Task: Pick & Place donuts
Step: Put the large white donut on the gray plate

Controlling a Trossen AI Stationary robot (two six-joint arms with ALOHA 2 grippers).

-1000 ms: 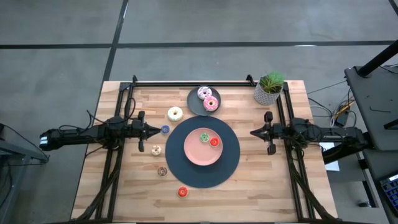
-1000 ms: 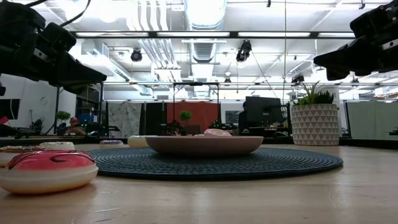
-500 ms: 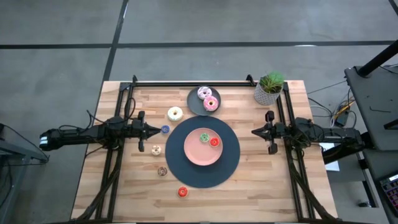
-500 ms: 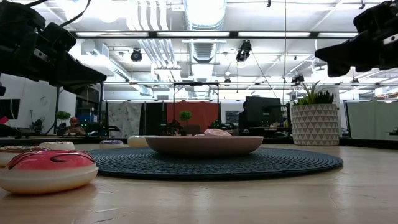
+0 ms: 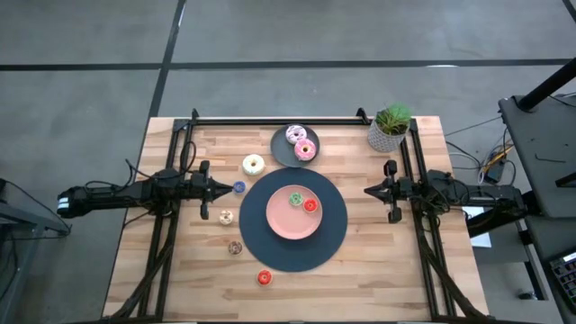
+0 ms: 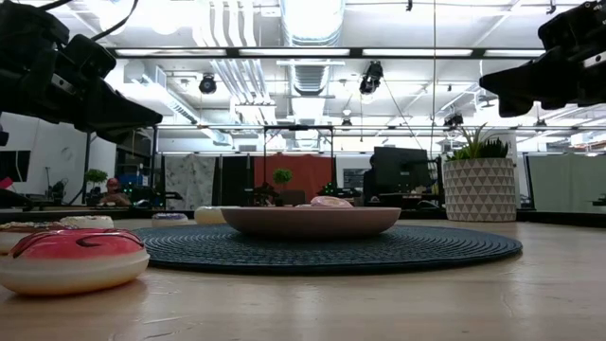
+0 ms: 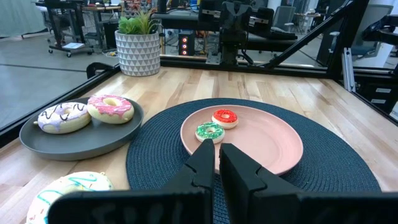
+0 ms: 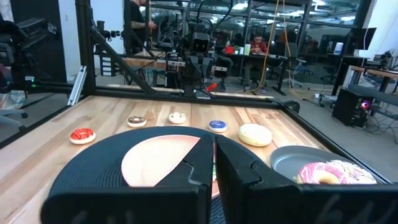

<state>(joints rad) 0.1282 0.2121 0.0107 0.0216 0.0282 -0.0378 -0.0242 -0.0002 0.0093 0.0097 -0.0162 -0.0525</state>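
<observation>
Fingers of the left gripper are pressing flat together and holding nothing, hovering above the wood at the left edge of the round dark woven mat. Around it the loose donuts are lying on the table: a tiny blue donut just beside the fingertips, a cream donut farther back, a tiny tan donut, a tiny brown donut and a tiny red donut toward the near edge.

On the mat's centre the pink plate is carrying a tiny green donut and another red donut, sitting close together. Behind the mat, and touching its rim, the small dark grey plate is holding the white-pink sprinkled donut and the pink donut side by side.

Right of the mat the right gripper is waiting in the air, its fingers likewise closed tight on nothing. A potted plant is standing at the back right corner.

From table height, one red-iced donut is filling the near left corner and getting cut off by the frame; the plate's rim is hiding the two donuts on it. In the right wrist view that gripper's own fingers are covering the two on the plate too.
</observation>
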